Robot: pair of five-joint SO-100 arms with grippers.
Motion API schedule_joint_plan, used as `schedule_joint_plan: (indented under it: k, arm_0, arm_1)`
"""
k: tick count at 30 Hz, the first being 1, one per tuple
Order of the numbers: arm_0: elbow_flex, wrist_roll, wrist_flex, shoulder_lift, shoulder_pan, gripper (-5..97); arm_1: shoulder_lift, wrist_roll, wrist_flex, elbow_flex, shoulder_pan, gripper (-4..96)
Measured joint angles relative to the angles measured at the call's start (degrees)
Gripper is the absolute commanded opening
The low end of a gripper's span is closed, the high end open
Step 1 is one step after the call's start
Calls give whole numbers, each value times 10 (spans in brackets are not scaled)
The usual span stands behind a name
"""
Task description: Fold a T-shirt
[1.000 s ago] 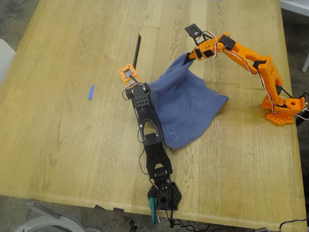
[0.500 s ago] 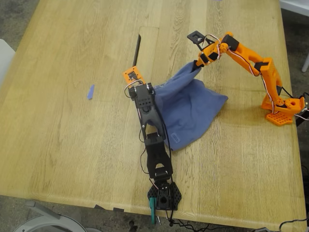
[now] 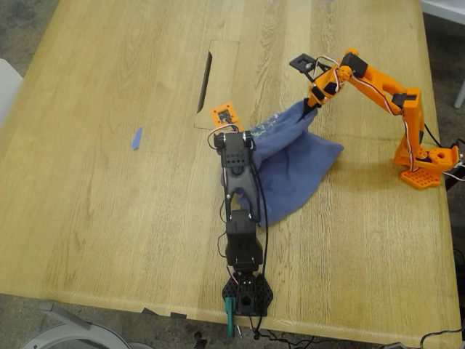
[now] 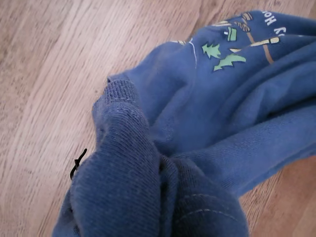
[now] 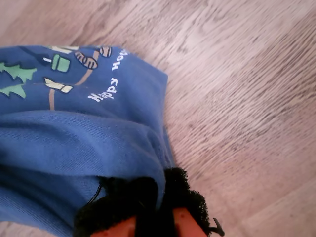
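A wide wooden desk (image 3: 109, 218) lies bare toward the exterior view's left, except for a blue tape scrap (image 3: 136, 138). At centre-right, the T-shirt (image 3: 294, 171) hangs bunched between two arms. My first pincer (image 4: 118, 197) and second pincer (image 5: 143, 207) each clamp its cloth. Both have shifted rightward since earlier, narrowing the shirt.

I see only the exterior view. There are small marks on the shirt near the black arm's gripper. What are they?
Observer: They are the shirt's print: green trees and white lettering, clear in both wrist views.
Operator: Does my second gripper really hold cloth?
Observer: Yes, a fold sits between its black fuzzy pads.
Operator: What is nearest the first wrist camera?
Observer: A bunched ribbed edge of the shirt.
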Motion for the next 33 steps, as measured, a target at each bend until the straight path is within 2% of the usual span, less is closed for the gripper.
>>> schedule_joint_plan:
  k: [13, 21, 33]
  arm_0:
    - [88, -2, 0, 71, 97, -2]
    - [208, -4, 0, 169, 172, -2]
    - [356, -5, -1, 298, 245, -2]
  arm_1:
    - [127, 14, -27, 201, -33, 0]
    - [214, 14, -61, 332, -54, 0]
    - [249, 9, -4, 356, -69, 0]
